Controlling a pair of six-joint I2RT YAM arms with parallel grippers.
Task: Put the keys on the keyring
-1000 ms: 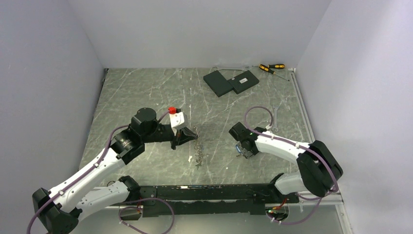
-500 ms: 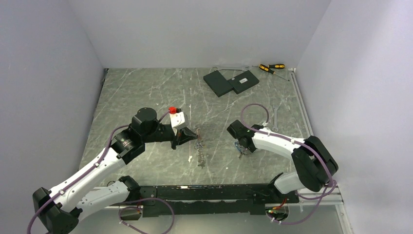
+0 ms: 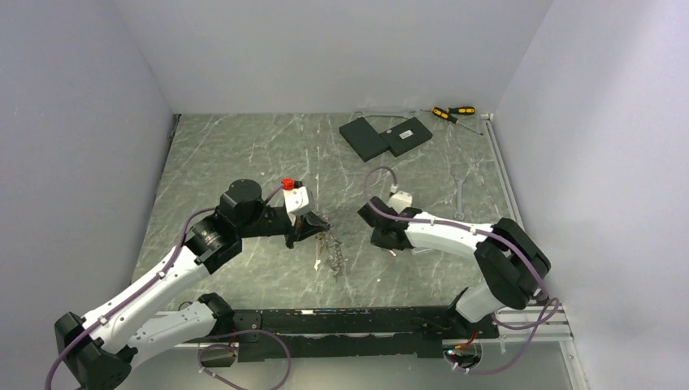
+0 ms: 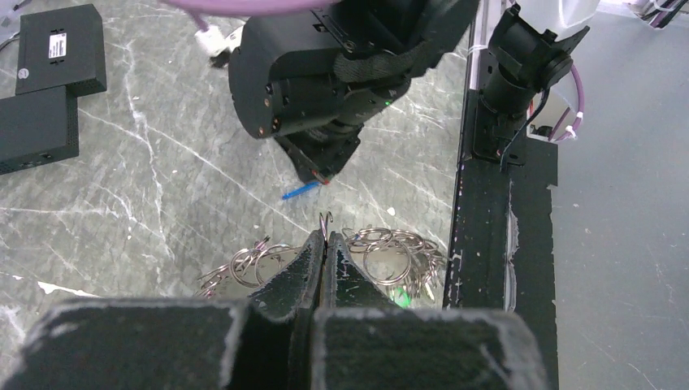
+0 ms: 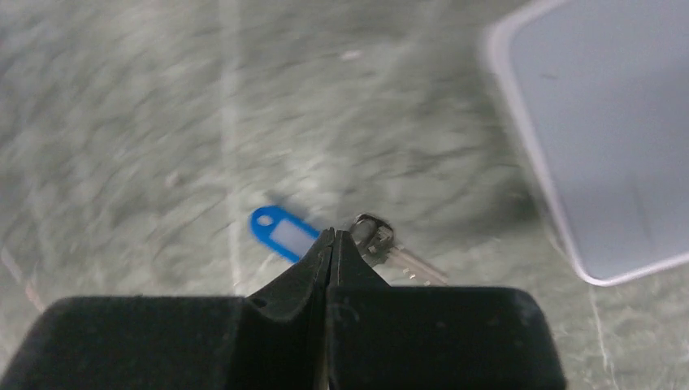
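While threading calls for one steady part and one moving part, the left tool [image 4: 324,240] is clamped fully shut on a wire loop of the keyring [image 4: 386,244]. It holds that loop up while the rest, with its grey keys, hangs in the air just toward 6 o'clock from centre. At 3 o'clock from the keyring, the right tool [image 5: 331,237] is closed tight too, apparently pinching the small ring of a blue-tagged key [image 5: 388,248], which looks lifted and ready to carry across. Dark green and white-veined like stone, the table also bears two black boxes [image 3: 383,136] at 12 o'clock and screwdrivers [image 3: 452,113] at 1 o'clock. Plain pale walls close three sides.
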